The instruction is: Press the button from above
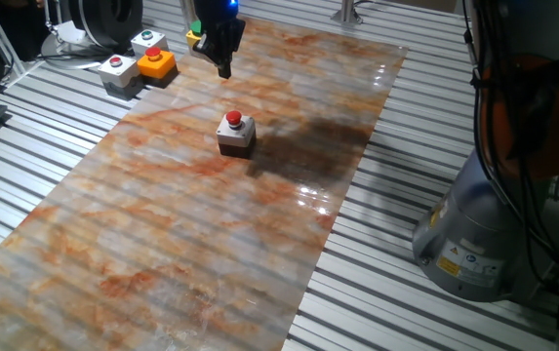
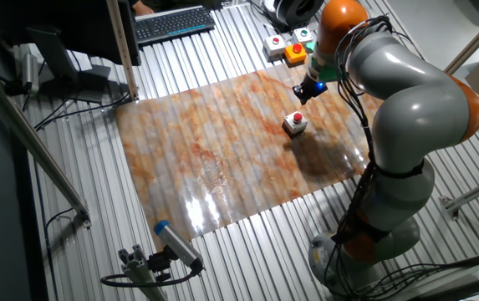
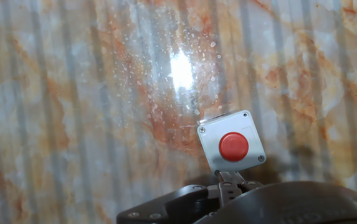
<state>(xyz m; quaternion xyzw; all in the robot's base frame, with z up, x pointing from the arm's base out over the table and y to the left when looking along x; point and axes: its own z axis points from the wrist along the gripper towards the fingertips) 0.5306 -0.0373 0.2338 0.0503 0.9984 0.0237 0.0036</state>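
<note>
Gripper [image 1: 224, 68]: raised above mat, offset from target; fingers closed.
Button [image 1: 234, 119]: on small grey-topped box, mid-mat, untouched.
Remaining: align overhead, descend, press.

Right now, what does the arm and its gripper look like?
The arm has rounded light-grey links with orange joint rings and black cables along it. The base bears a yellow warning sticker. The gripper is black, with a blue light above it.
</note>
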